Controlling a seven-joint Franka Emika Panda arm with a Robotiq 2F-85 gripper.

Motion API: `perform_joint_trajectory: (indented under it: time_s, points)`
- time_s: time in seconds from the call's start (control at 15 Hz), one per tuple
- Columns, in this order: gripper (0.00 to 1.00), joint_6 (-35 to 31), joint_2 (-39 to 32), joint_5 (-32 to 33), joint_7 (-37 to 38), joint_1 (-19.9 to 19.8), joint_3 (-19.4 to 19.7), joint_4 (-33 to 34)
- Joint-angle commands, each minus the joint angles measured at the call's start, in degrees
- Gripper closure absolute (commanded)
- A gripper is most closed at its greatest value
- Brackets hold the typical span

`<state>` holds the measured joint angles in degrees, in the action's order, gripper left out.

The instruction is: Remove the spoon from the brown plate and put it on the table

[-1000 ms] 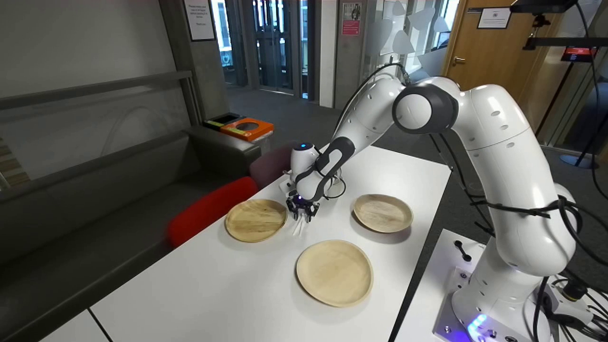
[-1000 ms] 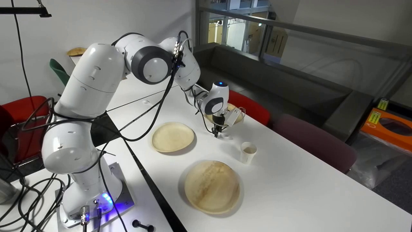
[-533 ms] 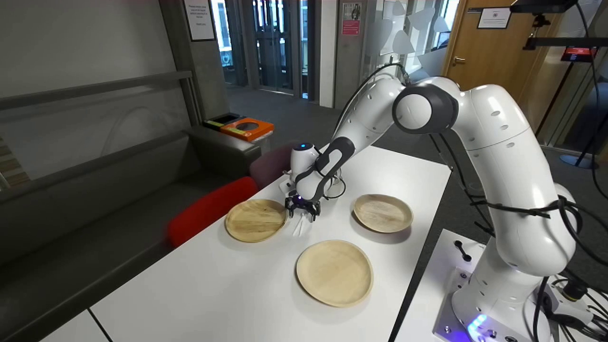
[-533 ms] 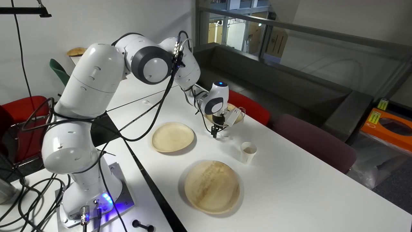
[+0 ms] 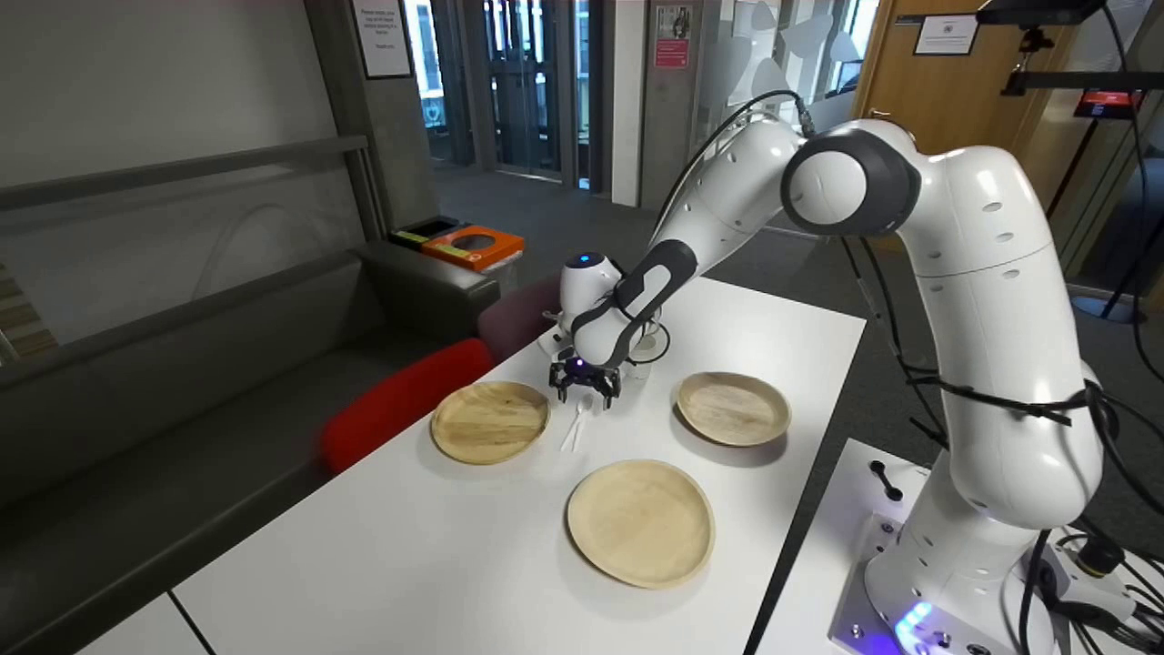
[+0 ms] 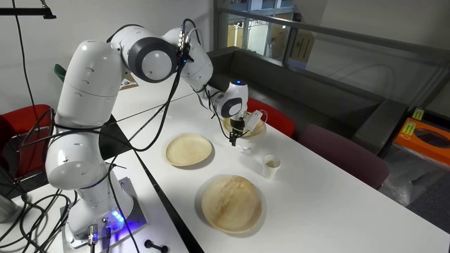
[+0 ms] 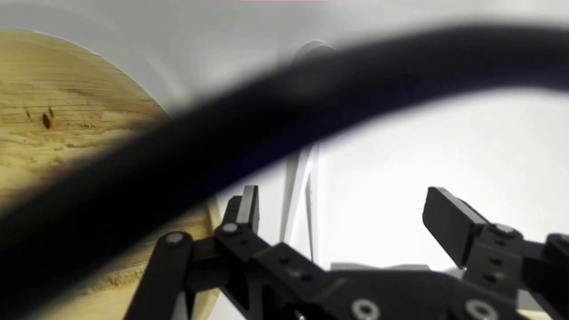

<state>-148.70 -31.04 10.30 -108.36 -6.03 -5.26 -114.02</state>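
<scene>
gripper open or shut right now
Open: in the wrist view the gripper has its fingers wide apart, with the white table and pale handles showing in the gap.

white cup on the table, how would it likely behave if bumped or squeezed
In an exterior view the white cup stands upright and narrows toward its base, so a bump up high would probably tip it. Its rim looks thin, so it is likely light for its size and may dent when squeezed.
</scene>
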Motion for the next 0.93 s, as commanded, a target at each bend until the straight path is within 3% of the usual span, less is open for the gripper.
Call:
perform_joint_trajectory:
  time_s: [0.0, 0.4, 0.67, 0.87]
  points:
    - [0.0, 6.25, 8.57, 0.52, -1.67, -0.03, -0.35, -5.39]
    - [0.0, 14.18, 15.25, 0.95, -4.13, 2.43, -0.4, -7.8]
    - [0.0, 14.15, 16.88, 3.11, -3.91, 4.32, -0.02, -8.26]
    - [0.0, 13.91, 13.78, 1.23, -3.53, 4.21, -0.23, -6.05]
